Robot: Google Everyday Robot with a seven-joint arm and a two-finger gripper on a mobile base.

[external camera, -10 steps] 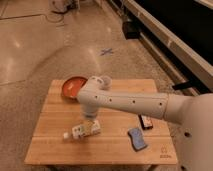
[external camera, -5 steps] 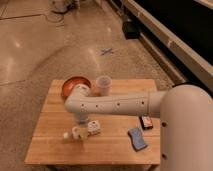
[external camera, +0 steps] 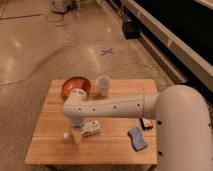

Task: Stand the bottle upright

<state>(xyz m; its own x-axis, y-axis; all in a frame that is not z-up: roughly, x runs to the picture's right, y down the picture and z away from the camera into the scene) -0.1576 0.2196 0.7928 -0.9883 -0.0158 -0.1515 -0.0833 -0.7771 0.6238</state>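
1. The bench (external camera: 50, 150) is a small wooden top standing on a polished floor, and it carries everything here.
2. The robot's white arm (external camera: 120, 105) comes in over the right edge and crosses the middle of the bench. Its wrist bends down left of centre.
3. A red bowl (external camera: 75, 86) sits at the back left corner.
4. A translucent cup (external camera: 103, 84) stands upright at the back edge, just beside the bowl.
5. A blue sponge (external camera: 137, 138) lies toward the front right corner. A small dark item (external camera: 146, 123) lies near it, too blurred to identify.
6. The bottle (external camera: 91, 128) lies on its side near the front edge, left of the middle. Its labelled body points right, and what looks like its white cap points toward the front left corner.
7. The tool (external camera: 77, 134) is down at the bottle's cap end with its jaws spread wide and nothing clamped. It is released and poised at the bottle.
8. Handling, as a judgement:
   - The bottle looks light, with smooth plastic walls that are fairly stiff, so it may roll or slip under a loose pinch.
   - The best hold seems to be across the body, nearer the cap than the base, with moderate force.
   - That leaves the base free to swing down onto the bench and settle flat before letting go.
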